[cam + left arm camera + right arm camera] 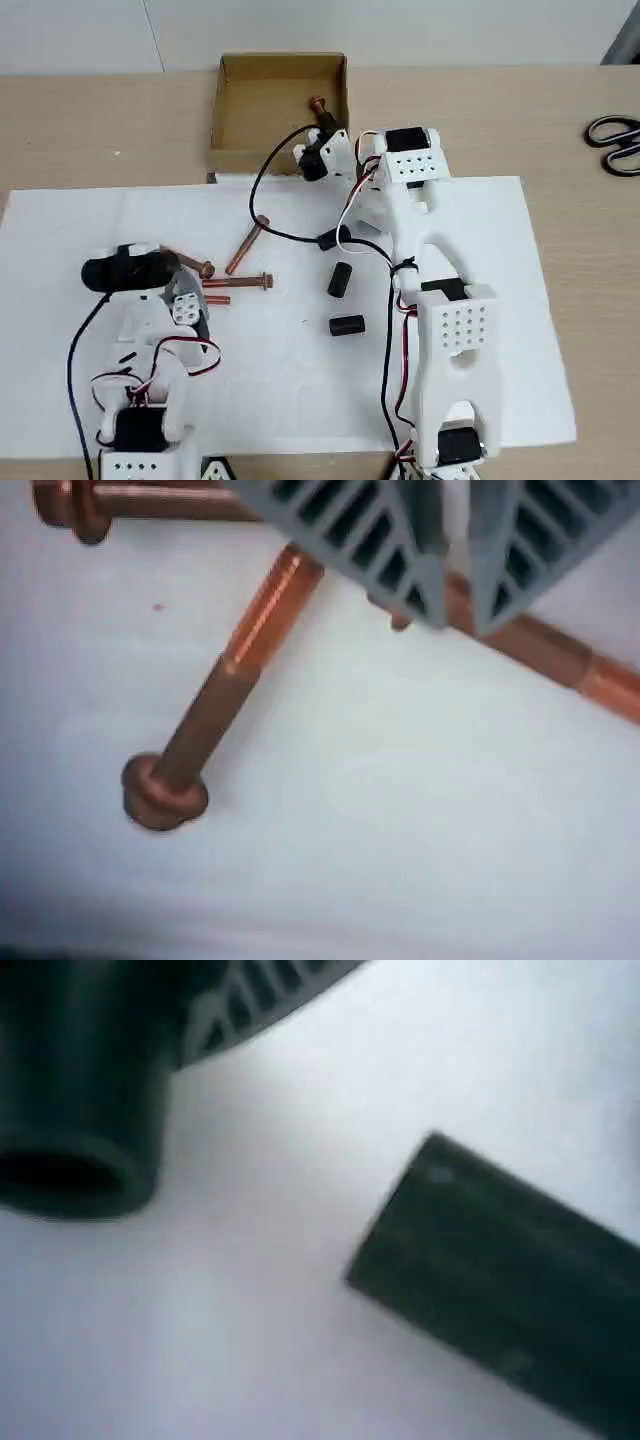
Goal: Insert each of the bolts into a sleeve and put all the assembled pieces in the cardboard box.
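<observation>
Copper-coloured metal bolts (240,283) lie in a loose cluster on the white paper sheet (100,400), toward its left edge, with the left gripper (457,618) directly over them. The left wrist view adds detail that the high view lacks. The grey ribbed fingers (380,540) stand almost together, with only a narrow slit between the tips. The tips sit over the shaft of one bolt (560,655); contact cannot be confirmed. A second bolt (200,730) lies just beside it, its flanged head fully in view. A third bolt (150,500) is cut off by the frame. The high view shows four bolts on the sheet.

Three black cylindrical sleeves (341,278) lie near the sheet's middle, separate from one another and well apart from the bolts. The right wrist view shows two black sleeves close up. One sleeve (70,1110), open end visible, sits just beside a grey ribbed part of the right gripper (262,1005). The other sleeve (500,1280) lies on the sheet, cut off by the frame. Whether the right gripper grips anything cannot be told.

At the sheet's far edge the open brown cardboard box (260,115) stands on the wooden table (100,120). A further copper bolt (318,105) shows at the box's right wall, next to white parts of the right arm (455,340). It rests in the box and is not held.
</observation>
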Controlling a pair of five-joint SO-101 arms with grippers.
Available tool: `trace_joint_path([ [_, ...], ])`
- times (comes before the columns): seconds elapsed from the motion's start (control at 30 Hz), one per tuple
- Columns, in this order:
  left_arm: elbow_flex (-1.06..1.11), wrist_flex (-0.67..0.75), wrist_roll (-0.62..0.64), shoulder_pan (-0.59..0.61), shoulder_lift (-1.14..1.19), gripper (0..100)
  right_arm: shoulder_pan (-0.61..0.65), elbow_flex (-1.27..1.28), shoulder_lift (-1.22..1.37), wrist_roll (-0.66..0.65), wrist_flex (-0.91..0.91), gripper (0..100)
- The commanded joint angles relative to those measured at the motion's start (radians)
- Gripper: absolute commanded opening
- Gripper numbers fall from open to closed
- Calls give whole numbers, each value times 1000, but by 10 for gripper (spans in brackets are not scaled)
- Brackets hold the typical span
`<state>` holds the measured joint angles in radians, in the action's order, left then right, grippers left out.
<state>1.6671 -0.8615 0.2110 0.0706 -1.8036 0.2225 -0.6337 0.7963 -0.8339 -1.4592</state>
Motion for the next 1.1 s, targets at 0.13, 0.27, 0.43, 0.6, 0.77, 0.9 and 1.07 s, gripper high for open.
trace_joint_path([
  [0.13,7,21,-3,5,-8,7,70,8,-113,117,-90,7],
  [0.27,5,23,-3,3,-8,7,108,8,-246,206,-150,4],
  [0.43,2,23,-3,6,-8,9,147,14,-358,350,-274,3],
  [0.6,-5,23,-5,0,-8,10,97,112,-455,525,-280,3],
  [0.77,-130,-15,-5,-6,-2,10,28,310,-610,592,-280,3],
  [0.9,-213,-121,-5,-69,0,10,-35,466,-789,678,-280,3],
  [1.07,-317,-235,-3,-149,0,9,-107,684,-990,726,-272,4],
])
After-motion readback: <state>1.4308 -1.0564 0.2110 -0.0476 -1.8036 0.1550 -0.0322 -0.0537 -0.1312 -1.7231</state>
